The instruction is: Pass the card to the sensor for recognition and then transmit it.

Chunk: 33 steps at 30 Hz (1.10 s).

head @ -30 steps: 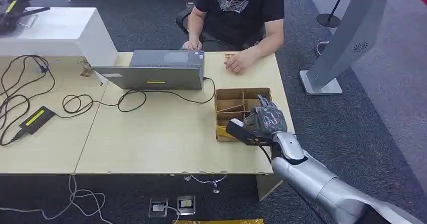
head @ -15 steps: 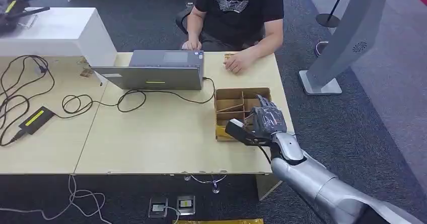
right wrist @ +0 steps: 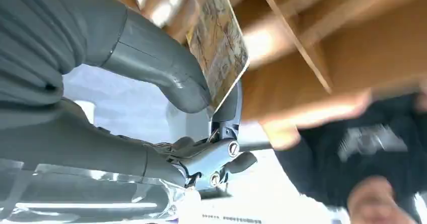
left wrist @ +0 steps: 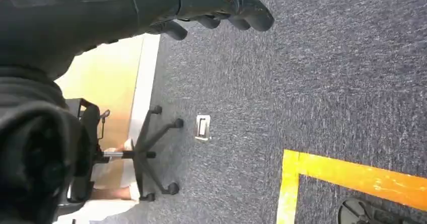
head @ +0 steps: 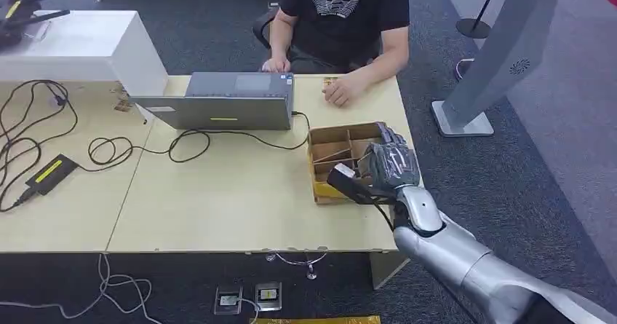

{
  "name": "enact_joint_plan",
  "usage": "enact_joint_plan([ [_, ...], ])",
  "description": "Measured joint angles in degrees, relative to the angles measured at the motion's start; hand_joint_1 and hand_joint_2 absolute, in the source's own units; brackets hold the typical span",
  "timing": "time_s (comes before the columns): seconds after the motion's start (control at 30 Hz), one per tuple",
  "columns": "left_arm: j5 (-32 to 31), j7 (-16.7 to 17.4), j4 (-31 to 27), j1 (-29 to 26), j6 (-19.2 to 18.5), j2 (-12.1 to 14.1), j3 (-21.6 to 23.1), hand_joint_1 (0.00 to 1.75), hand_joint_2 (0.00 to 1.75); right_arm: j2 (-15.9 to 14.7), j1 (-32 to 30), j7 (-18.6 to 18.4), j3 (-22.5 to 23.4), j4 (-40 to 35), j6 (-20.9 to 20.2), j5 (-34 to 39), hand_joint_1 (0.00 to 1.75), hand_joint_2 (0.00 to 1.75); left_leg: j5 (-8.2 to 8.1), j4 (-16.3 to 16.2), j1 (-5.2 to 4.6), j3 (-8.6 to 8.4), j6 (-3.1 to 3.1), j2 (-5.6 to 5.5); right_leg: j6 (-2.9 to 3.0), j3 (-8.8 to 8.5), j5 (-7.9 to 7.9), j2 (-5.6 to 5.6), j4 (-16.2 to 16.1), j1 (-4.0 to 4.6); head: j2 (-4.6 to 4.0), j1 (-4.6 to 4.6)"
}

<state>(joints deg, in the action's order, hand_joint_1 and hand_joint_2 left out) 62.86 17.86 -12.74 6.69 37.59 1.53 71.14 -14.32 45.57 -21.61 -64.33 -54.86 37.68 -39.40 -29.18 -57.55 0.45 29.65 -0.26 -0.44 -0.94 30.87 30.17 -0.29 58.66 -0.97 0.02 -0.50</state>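
- While the right arm comes in from the lower right of the head view, the right hand (head: 388,165) sits over the right side of the cardboard box (head: 331,153), slightly higher in frame than 1.0 s ago and now overlapping the box's far-right corner.
- Right wrist view: thumb and a dark finger (right wrist: 229,103) pinch the card (right wrist: 217,40) at its lower edge, so the hand is holding the card. The card has a yellowish printed face and stands just in front of the box's wooden dividers (right wrist: 297,38).
- In the head view the card itself can't be made out; it's hidden behind the hand, at centre-right of frame.
- Left hand (left wrist: 221,5): top of the left wrist view, fingers curled loosely with nothing in them, hanging over grey carpet (left wrist: 322,83) with a yellow floor line (left wrist: 352,176) at lower right. Can't tell whether they're fully closed.
- Table (head: 240,193): mostly unchanged. The box has turned slightly against the rest of the scene, which looks like box motion rather than camera shift.
- Mid-frame: laptop (head: 225,102) with a black cable (head: 189,145) looping left to a power brick (head: 49,172) at left.
- Far edge, top centre: person in black shirt (head: 342,11), one hand (head: 342,91) resting on the table, same pose as before.
- Upper right: grey stand (head: 495,54) on the carpet, unmoved.
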Motion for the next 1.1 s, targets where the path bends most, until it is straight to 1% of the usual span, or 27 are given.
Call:
enact_joint_plan([
  [0.13,0.0,-0.5,0.0,0.0,-0.4,0.2,0.0,0.00,0.00,-0.9,1.5,-1.2,1.1,-4.0,1.9,-3.2,1.75,1.75,0.00,0.0,0.01,0.03,0.00,-0.01,0.00,0.01,0.00,-0.02,0.0,0.02,0.00,-0.02],
  [0.23,0.0,-0.9,0.0,0.0,-0.6,0.3,0.0,0.00,0.00,-1.4,2.2,-2.0,2.4,-6.9,2.0,-6.0,1.75,1.75,0.00,0.0,0.02,0.04,0.00,-0.01,0.00,0.02,0.00,-0.01,0.0,0.02,0.00,-0.02],
  [0.37,0.1,-0.9,0.0,0.0,-0.8,0.5,0.0,0.00,0.00,-1.7,2.4,-2.1,4.3,-9.4,2.0,-7.6,1.75,1.75,0.00,0.0,0.01,0.05,0.00,-0.01,0.00,0.02,0.00,-0.01,0.0,0.01,0.00,-0.02],
  [0.63,0.3,-0.9,0.0,0.0,-0.7,0.4,0.0,0.00,0.00,-1.2,2.5,1.4,6.4,-10.7,2.0,-8.5,1.75,1.75,0.00,0.0,0.02,0.10,0.00,-0.03,0.00,0.04,0.00,-0.03,0.0,0.02,0.00,-0.02],
  [0.8,0.0,-0.5,0.0,0.0,-0.7,0.4,0.0,0.00,0.00,0.3,2.5,4.3,8.2,-10.4,2.0,-8.9,1.75,1.75,0.00,0.0,0.03,0.11,0.00,-0.03,0.00,0.05,0.00,-0.04,0.0,0.03,-0.02,0.00],
  [1.0,-0.1,-0.4,0.0,0.0,-0.7,0.4,0.0,0.00,0.00,1.7,2.5,5.1,10.2,-9.6,2.0,-8.9,1.75,1.75,0.00,0.0,0.03,0.13,0.00,-0.03,0.00,0.05,0.00,-0.03,0.0,0.03,0.00,-0.02],
  [1.1,-0.3,-0.4,0.0,0.0,-0.8,0.4,0.0,0.00,0.00,2.5,2.7,6.3,10.9,-8.5,2.0,-9.0,1.75,1.75,0.00,0.0,0.03,0.15,0.00,-0.03,0.00,0.06,0.00,-0.03,0.0,0.03,0.00,0.00],
])
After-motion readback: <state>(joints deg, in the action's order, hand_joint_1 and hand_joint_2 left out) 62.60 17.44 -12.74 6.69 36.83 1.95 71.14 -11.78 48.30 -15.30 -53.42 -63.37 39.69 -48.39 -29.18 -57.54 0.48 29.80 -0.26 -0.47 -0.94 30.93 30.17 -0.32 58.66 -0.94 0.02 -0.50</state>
